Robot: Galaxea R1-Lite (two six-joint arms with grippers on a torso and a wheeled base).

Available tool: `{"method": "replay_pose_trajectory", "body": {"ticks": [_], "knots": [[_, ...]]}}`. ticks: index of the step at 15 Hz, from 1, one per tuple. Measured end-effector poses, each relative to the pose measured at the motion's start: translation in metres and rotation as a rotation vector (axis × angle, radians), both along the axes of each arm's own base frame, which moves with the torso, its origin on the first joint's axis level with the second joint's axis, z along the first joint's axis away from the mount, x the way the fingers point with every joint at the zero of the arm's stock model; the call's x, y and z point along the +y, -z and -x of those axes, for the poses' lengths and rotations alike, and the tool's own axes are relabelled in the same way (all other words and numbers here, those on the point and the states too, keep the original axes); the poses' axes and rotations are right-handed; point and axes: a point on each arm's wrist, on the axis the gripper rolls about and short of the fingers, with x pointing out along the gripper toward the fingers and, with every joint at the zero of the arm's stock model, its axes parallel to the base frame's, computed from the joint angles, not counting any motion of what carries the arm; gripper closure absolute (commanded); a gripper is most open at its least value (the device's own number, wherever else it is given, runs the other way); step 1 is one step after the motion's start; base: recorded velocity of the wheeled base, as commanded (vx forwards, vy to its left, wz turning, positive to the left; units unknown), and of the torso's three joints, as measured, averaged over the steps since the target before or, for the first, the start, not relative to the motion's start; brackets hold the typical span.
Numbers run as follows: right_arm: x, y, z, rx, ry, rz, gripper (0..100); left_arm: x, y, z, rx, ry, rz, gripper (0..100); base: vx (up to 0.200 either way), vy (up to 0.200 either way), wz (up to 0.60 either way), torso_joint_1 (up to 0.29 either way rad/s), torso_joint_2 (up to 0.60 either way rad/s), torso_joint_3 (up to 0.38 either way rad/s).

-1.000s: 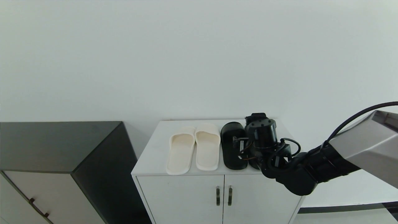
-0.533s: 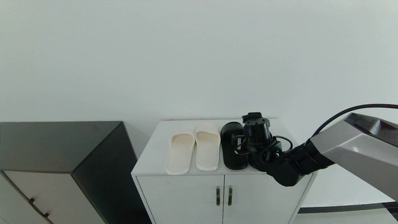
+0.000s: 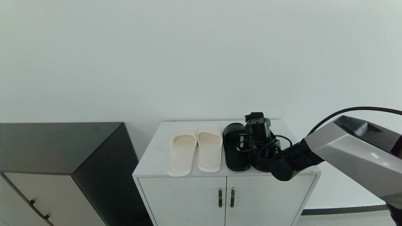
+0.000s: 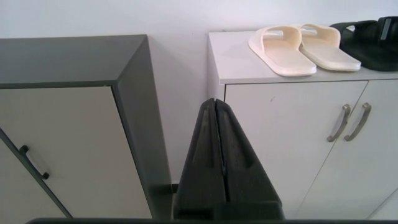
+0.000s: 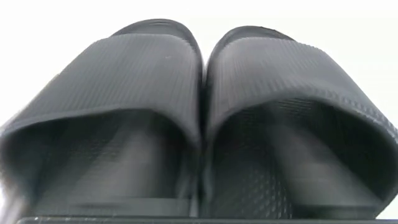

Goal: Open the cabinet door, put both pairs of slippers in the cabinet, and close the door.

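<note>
My right tool [image 3: 255, 150] is at the black slippers [image 3: 235, 147] atop the closed cabinet [image 3: 150, 161], beside the cream slippers [image 3: 196, 149]; I cannot tell its grip. My left tool [image 4: 215, 111] is pressed together.

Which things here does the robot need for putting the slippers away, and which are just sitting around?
For the job:
cream slippers
black slippers
white cabinet that both pairs sit on
its two shut doors

Just sitting around:
dark cabinet beside the white one
</note>
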Motion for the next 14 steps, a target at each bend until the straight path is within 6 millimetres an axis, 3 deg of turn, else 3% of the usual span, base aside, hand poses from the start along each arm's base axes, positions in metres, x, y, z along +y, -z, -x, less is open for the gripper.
{"method": "replay_pose_trajectory", "body": {"ticks": [4,8,11,14], "knots": [[-0.001,-0.002,0.000,-0.004,0.000,0.016,100,0.000,0.000,0.000,0.000,0.000,0.001,100,0.000,0.000,0.00,0.000,0.00,0.000],[-0.006,-0.019,0.009,-0.020,-0.004,0.008,100,0.000,0.000,0.000,0.000,0.000,0.003,100,0.000,0.000,0.00,0.000,0.00,0.000],[-0.019,-0.041,0.039,-0.008,-0.110,-0.012,100,0.000,0.000,0.000,0.000,0.001,0.003,100,0.000,0.000,0.00,0.000,0.00,0.000],[-0.038,-0.065,0.090,0.014,-0.255,-0.044,100,0.000,0.000,0.000,0.000,0.001,0.003,100,0.000,0.000,0.00,0.000,0.00,0.000]]}}
